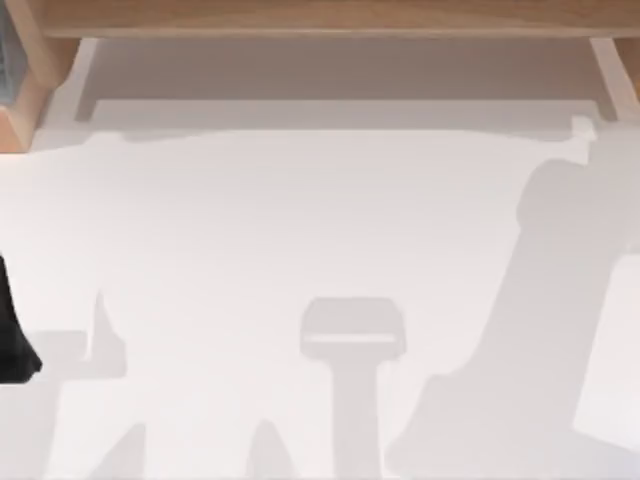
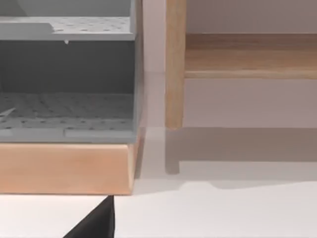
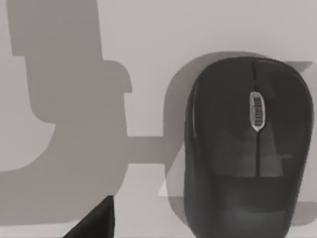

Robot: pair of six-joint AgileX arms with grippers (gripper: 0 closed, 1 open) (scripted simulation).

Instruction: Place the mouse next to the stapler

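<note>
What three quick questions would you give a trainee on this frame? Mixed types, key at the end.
1. True or false: in the right wrist view, the mouse lies flat on the white table.
2. The mouse's scroll wheel is: A) red B) grey C) green.
3. Fill in: in the left wrist view, the grey perforated rack sits on a ____ base.

Key: 1 true; 2 B; 3 wooden.
</note>
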